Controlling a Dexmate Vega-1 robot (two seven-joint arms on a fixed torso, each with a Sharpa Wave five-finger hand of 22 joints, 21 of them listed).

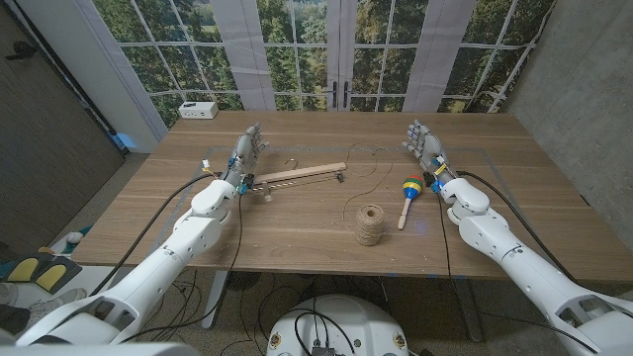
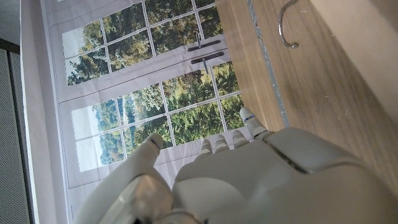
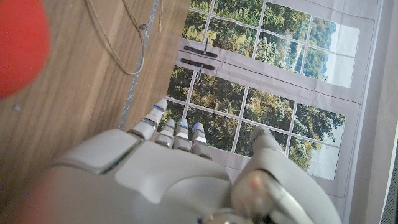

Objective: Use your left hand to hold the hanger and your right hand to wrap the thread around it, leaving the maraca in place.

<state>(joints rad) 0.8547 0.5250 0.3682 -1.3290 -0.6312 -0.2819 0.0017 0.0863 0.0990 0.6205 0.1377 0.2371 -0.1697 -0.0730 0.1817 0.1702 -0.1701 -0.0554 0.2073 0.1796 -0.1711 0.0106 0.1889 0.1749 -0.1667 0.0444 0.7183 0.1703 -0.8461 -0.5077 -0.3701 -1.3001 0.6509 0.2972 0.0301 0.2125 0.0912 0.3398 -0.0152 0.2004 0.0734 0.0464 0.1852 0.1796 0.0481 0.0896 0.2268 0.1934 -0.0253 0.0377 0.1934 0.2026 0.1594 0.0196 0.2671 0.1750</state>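
Lying between two empty, spread hands [image 1: 249,150] [image 1: 423,146]: one hanger [image 1: 297,175], one thread spool [image 1: 370,224], one maraca [image 1: 407,194].

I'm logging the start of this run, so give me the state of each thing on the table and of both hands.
hanger: lying on the table beside the left hand, not held.
thread spool: upright, wound, a loose strand trailing across the table.
maraca: lying on the table near the right hand, untouched.
left hand: open, holding nothing.
right hand: open, holding nothing.
white box: resting at the table's far left corner.
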